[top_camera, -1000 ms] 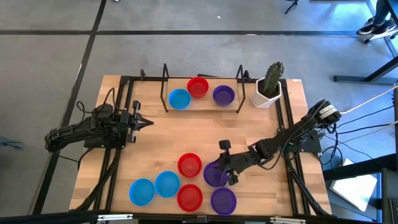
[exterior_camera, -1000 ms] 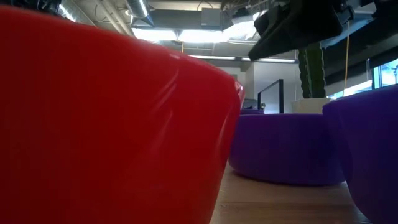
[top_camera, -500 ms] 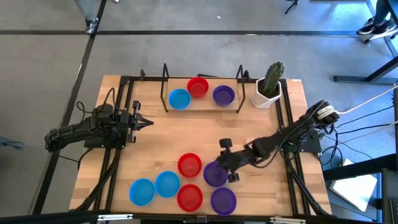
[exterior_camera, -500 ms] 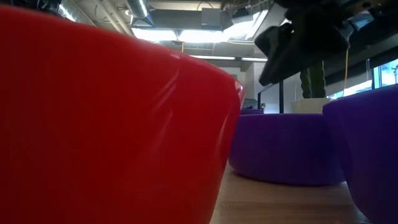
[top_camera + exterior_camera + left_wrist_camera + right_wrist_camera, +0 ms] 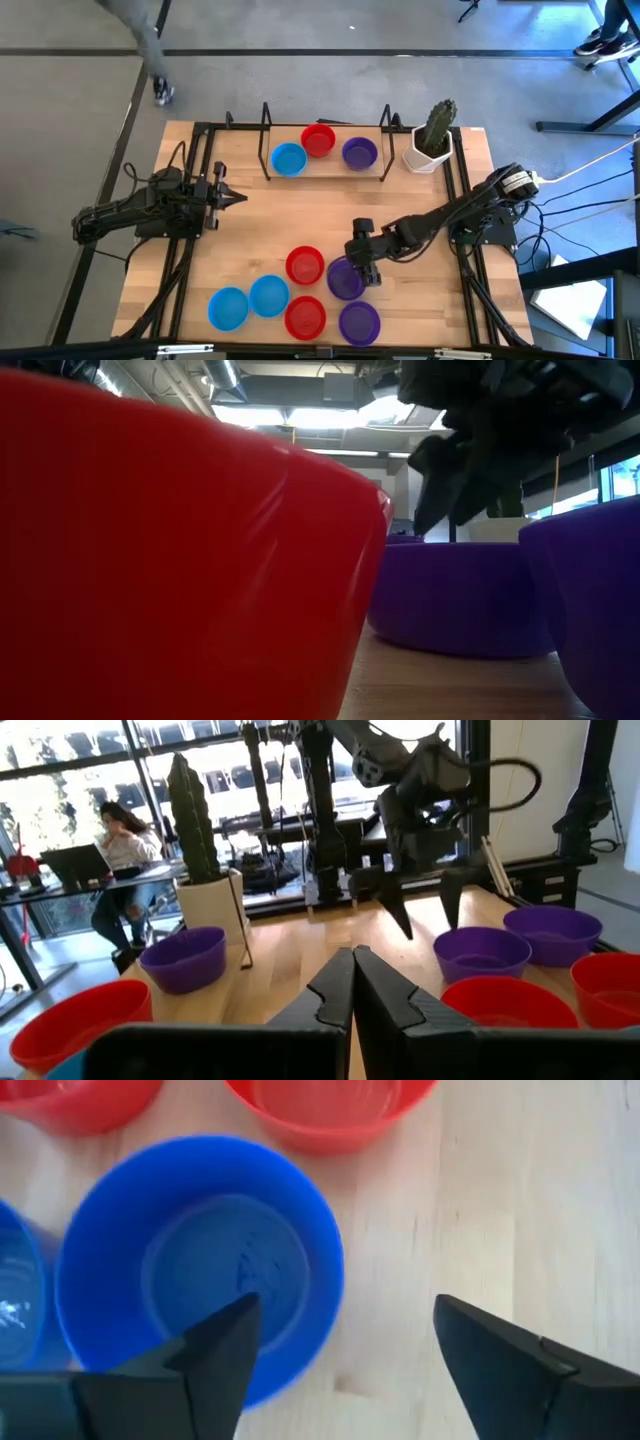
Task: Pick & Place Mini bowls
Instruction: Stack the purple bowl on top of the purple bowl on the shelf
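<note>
— So, where are the small round plastic bowls?

— Three sit in a row at the far side of the wooden table, between two black posts: a blue bowl, a red bowl and a purple bowl. Six more are bunched at the near side: two blue ones, a red one, another red one, a purple one and another purple one.

— What is the right pincer doing?

— It hangs low over the near bunch, by the far rim of the purple one next to the red one. Its two dark fingers stand wide apart, and nothing is between them.

— And the left pincer?

— It waits over the left side of the table. Its fingers are pressed together with nothing in them.

— What else is there?

— A white pot with a green cactus stands at the far right corner. A person sits at a laptop in the room behind.
</note>
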